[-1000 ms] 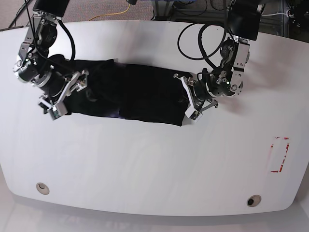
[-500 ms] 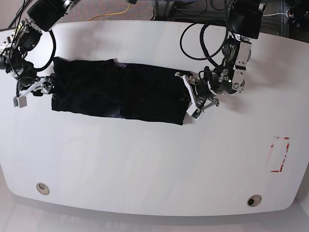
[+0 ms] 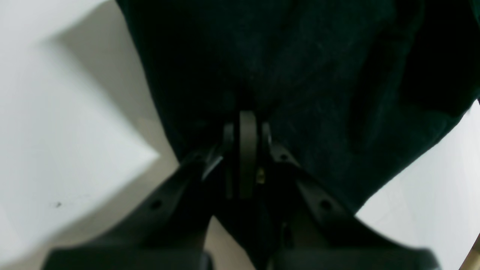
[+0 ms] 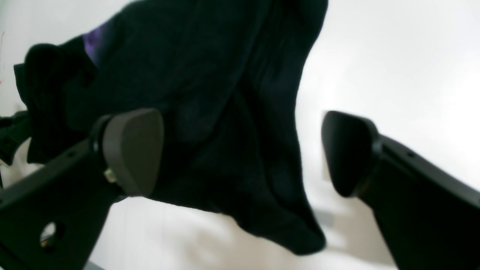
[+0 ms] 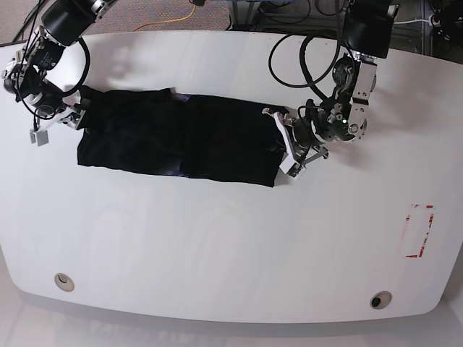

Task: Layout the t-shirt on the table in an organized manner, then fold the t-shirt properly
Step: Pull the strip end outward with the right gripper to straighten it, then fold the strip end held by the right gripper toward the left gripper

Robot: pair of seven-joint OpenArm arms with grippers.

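Black t-shirt (image 5: 181, 141) without legible label, left hand (image 5: 286, 148) clamped on its edge (right hand (image 5: 54, 126) wide).

A robotics lab — bare white table (image 5: 217, 238); red outline mark (image 5: 419, 231); loose cables (image 5: 293, 54) behind.

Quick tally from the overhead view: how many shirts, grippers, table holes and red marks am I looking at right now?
Black t-shirt: 1
Grippers: 2, the left gripper and the right gripper
Round holes in the table: 2, one near each front corner
Red outline mark: 1
Total: 6
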